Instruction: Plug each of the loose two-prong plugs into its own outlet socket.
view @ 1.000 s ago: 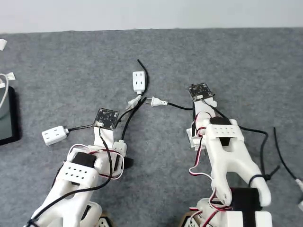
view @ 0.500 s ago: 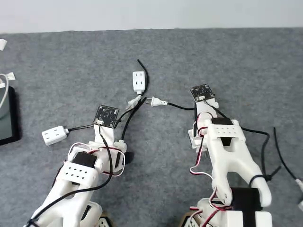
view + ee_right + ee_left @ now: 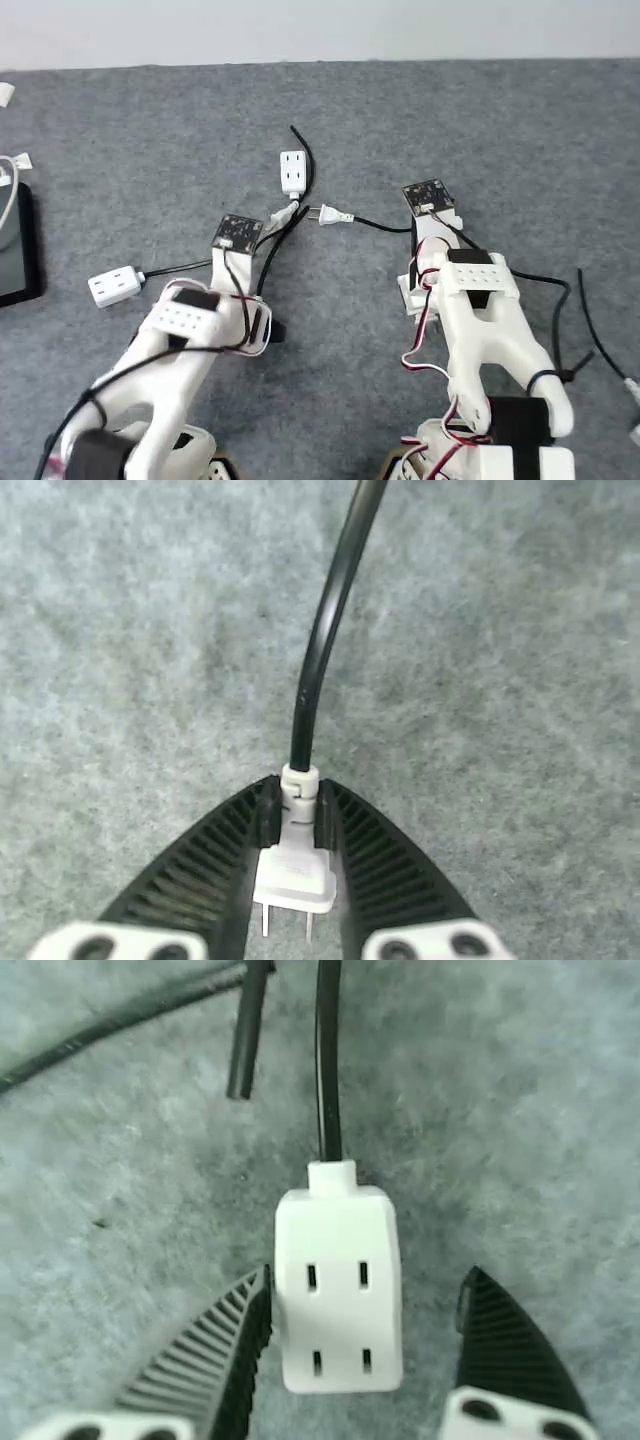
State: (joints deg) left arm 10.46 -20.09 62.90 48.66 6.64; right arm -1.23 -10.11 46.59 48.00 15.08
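Currently the left tool [image 3: 368,1278] stands open, jaws flanking the near end of the white outlet socket [image 3: 340,1260]. The socket lies flat on the desk [image 3: 520,1110], slots up, long axis in line with the tool, socket cord [image 3: 328,1060] leaving the far end. The right tool [image 3: 297,792] is clamped on a two-prong plug [image 3: 295,875] at its neck, with the prongs [image 3: 266,920] pointing back toward the wrist and the plug cord [image 3: 325,630] running ahead. The plug likely needs turning before insertion.

Left gripper [image 3: 368,1285] has jaws spread wide; right gripper [image 3: 297,790] has jaws clamped.
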